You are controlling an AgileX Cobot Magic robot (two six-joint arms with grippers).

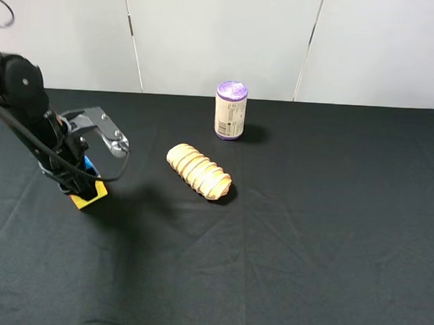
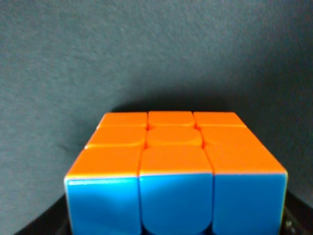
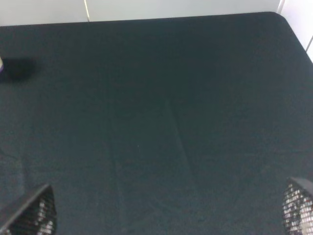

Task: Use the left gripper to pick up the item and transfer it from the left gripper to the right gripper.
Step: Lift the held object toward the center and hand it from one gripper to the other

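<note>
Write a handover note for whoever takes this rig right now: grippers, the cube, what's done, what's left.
Left gripper: jaws shut on the puzzle cube, low at the left of the black cloth; cannot tell if it is lifted off yet.
Right gripper: jaws open, holding nothing, above the cloth, out of the high view.
Done: left grasp.
Left: lift the cube, carry it toward the middle, pass it to the right jaws, release the left.
Ribbed roll and purple-lidded can sit mid-table, apart from both arms.
</note>
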